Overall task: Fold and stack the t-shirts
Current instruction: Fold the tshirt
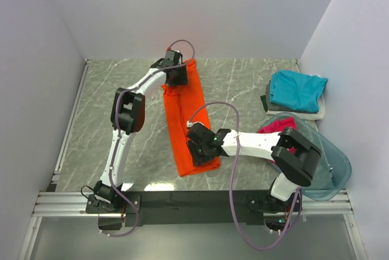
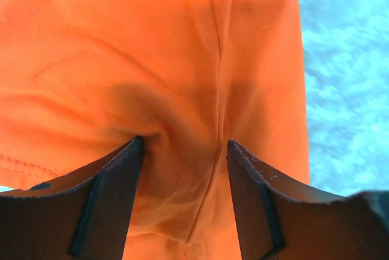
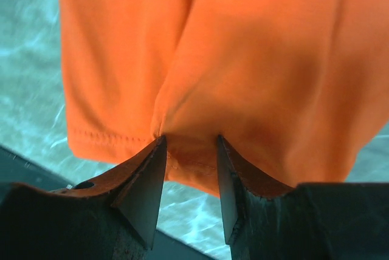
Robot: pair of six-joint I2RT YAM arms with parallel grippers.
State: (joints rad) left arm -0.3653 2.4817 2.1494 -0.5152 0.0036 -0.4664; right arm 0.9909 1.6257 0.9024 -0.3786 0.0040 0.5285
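Nearby, teal t-shirt (image 1: 296, 90), plastic tub (image 1: 338, 172), orange t-shirt (image 1: 184, 120)

The top camera looked down from high up at the near side and saw the whole table (image 1: 243, 84). Each wrist camera looked from very close. All three saw the orange t-shirt (image 1: 180, 120).

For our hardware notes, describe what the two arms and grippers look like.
The left arm and right arm both have white link shells and bulky black joint housings. A thin greyish-purple cable loops loosely along each. The left gripper and right gripper have dark, wedge-shaped fingers tapering to thin tips. No readable markings show.
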